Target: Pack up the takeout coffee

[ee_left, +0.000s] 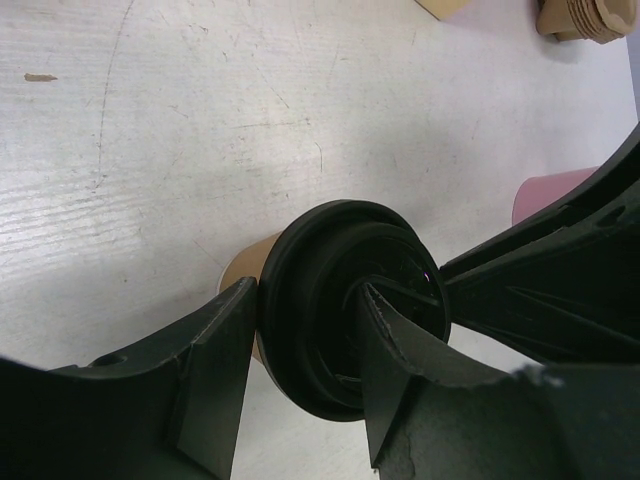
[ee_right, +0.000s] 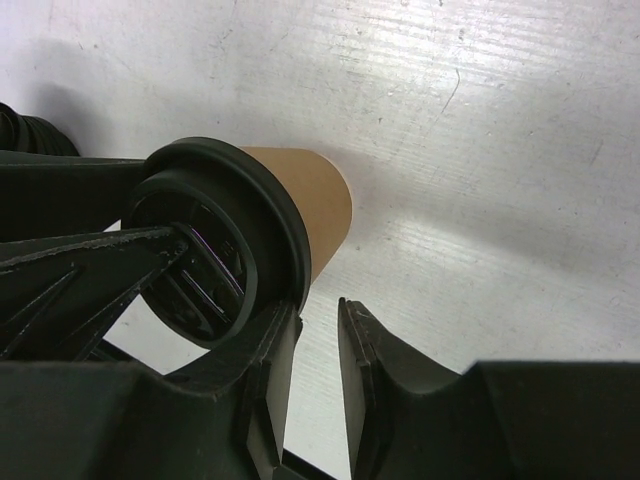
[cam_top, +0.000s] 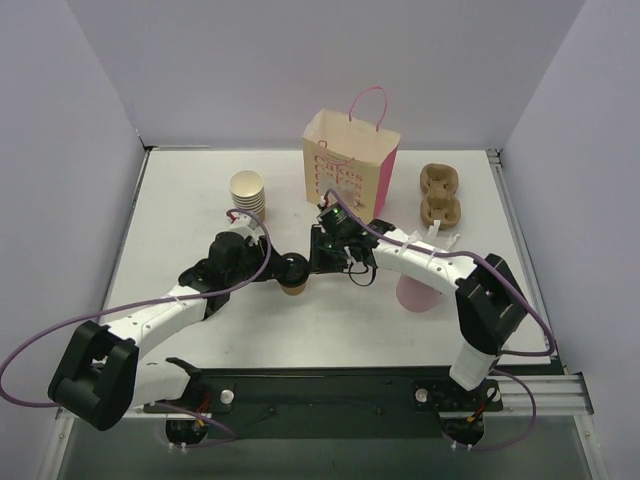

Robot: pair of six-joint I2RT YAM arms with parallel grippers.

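Overhead, I see the white worktop (cam_top: 330,335) with the cream and pink paper bag (cam_top: 345,160) standing open at the back, its mouth up. Both arms reach in toward the middle, in front of the bag. My left hand (ee_left: 305,290) is pinching the coffee cup (cam_top: 293,280) by its lid: in the left wrist view one finger sits against the outside of the rim and the other lies across the sunken top. My right hand (ee_right: 318,310) is just beside that same rim, its fingers drawn almost together with only a thin strip of worktop showing between them and nothing gripped. Right of the bag lies a tan cardboard cup carrier (cam_top: 440,195). Left of the bag stands a stack of bare paper cups (cam_top: 247,192). A pink cup (cam_top: 418,295) is partly hidden under my right arm. The coffee cup itself is outside the bag, near the worktop's centre between the two hands. Its black lid (ee_left: 310,330) is on, and I cannot tell whether it stands straight.
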